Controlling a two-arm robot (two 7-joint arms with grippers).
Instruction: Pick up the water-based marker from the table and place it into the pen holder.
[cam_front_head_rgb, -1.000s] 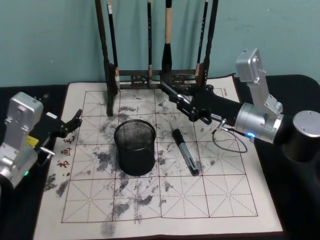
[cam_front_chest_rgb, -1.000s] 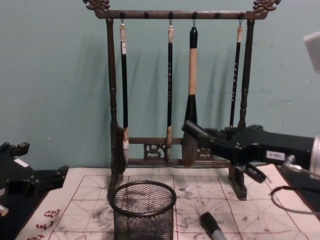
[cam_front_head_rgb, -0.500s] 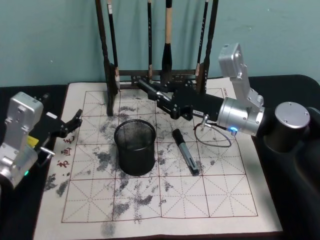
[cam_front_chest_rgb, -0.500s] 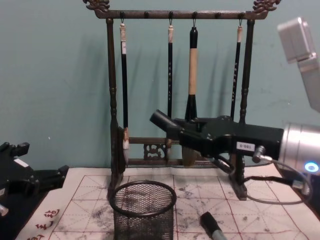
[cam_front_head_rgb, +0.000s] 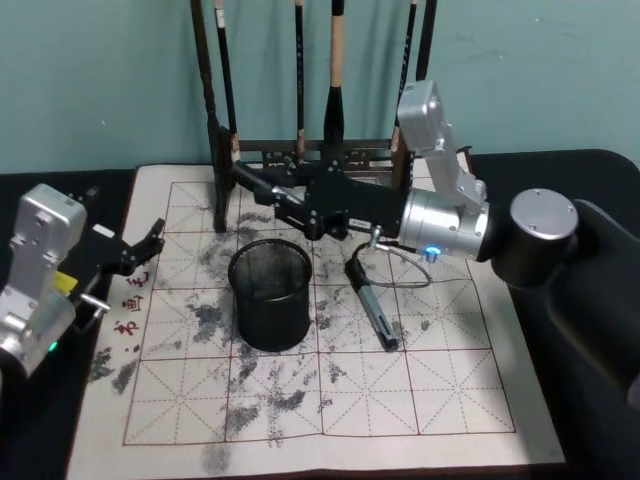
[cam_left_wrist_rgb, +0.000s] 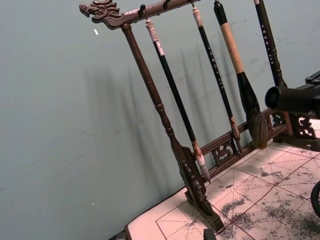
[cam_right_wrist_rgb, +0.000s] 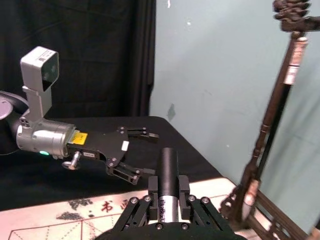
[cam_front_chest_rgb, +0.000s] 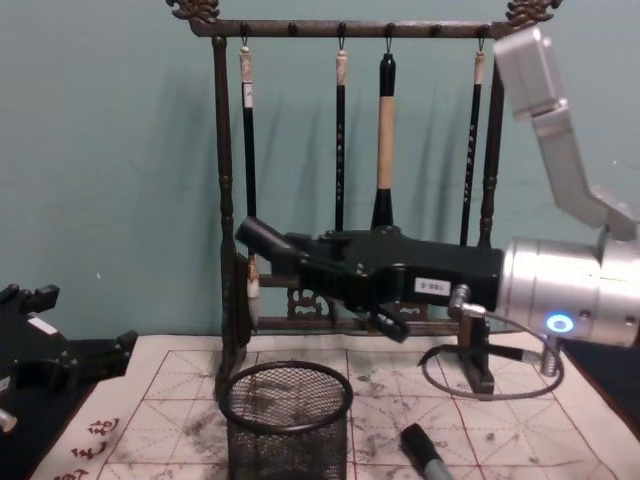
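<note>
Black wire mesh forms the pen holder (cam_front_head_rgb: 270, 318), which stands upright on a pale practice mat (cam_front_head_rgb: 420, 400) ruled with a red grid and blotched with ink. The mat lies on the dark table (cam_front_head_rgb: 40, 185). The right gripper (cam_front_head_rgb: 300, 205) reaches in from the right, above the mat, just behind and higher than the holder's rim and in front of the foot of the wooden brush rack (cam_front_chest_rgb: 222, 200). It is clenched on the water-based marker (cam_right_wrist_rgb: 168, 162), whose black capped end juts out tilted upward past the fingers toward the robot's left. In the chest view that end sits above the holder, a little to its left. A second marker (cam_front_head_rgb: 372, 303), black cap and grey barrel, lies flat on the mat just to the right of the holder, not touching it. The left gripper (cam_front_head_rgb: 155, 243) rests at the mat's left edge, well apart from the holder, with its fingers spread and nothing between them.
</note>
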